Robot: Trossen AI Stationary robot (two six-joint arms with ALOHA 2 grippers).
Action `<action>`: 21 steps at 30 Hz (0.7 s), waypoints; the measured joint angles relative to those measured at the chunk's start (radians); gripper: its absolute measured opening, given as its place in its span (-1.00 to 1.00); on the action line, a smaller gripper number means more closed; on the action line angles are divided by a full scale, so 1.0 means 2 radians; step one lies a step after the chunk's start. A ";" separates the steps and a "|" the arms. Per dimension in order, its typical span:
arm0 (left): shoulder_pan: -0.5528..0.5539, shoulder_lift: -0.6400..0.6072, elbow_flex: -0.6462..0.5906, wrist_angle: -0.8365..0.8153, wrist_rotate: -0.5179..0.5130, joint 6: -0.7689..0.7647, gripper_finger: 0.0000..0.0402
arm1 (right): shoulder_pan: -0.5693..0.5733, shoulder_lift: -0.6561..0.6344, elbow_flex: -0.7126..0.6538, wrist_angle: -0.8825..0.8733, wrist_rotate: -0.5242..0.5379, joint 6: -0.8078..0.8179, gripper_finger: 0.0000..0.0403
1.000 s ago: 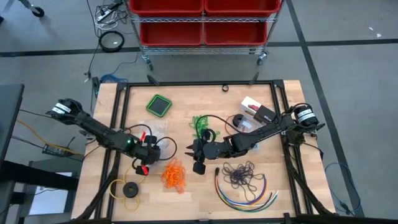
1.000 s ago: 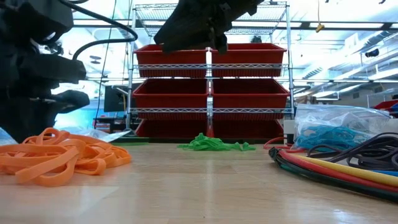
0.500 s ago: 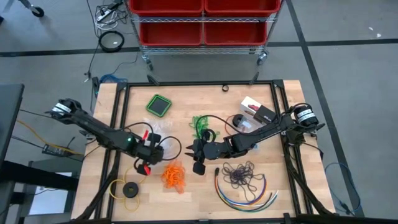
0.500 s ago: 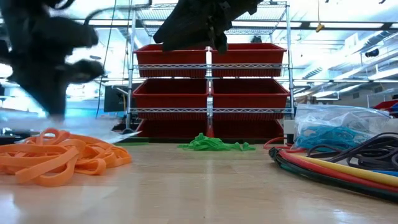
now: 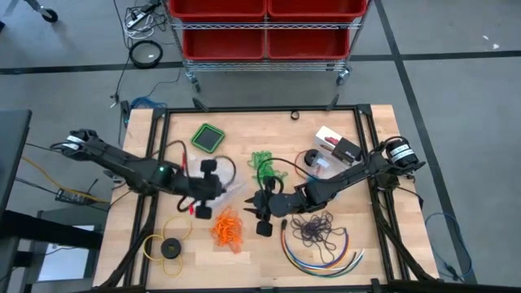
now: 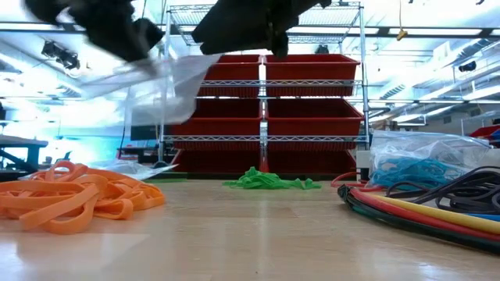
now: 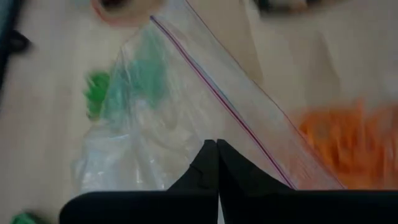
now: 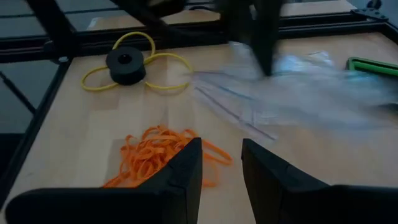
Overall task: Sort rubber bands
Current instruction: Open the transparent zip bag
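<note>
High view: left end effector clamps a clear zip bag, lifted.
Right end effector, spread, should next take hold of that bag.

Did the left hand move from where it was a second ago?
Yes. In the high view the left hand, shut on a clear plastic bag, has gone up the picture and rightward, away from the yellow ring and toward the green rubber bands.

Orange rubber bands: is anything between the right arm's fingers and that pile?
Nothing visible. The right gripper, fingers open, faces the orange rubber bands across bare table.
</note>
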 joint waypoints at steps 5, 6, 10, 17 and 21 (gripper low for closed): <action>0.033 -0.028 -0.040 0.135 0.006 -0.002 -1.00 | 0.010 0.000 0.000 -0.013 0.036 0.042 -0.49; 0.038 -0.030 -0.052 0.162 0.005 -0.002 -1.00 | 0.010 0.000 0.000 -0.018 0.044 0.057 -0.50; 0.044 -0.029 -0.099 0.268 -0.007 -0.002 -1.00 | -0.001 0.000 0.000 -0.025 0.050 0.124 -0.51; 0.044 -0.025 -0.164 0.395 -0.058 -0.004 -1.00 | -0.021 0.000 0.000 -0.025 0.056 0.163 -0.52; 0.043 -0.025 -0.194 0.428 -0.064 -0.017 -1.00 | -0.030 0.000 0.000 -0.023 0.058 0.172 -0.53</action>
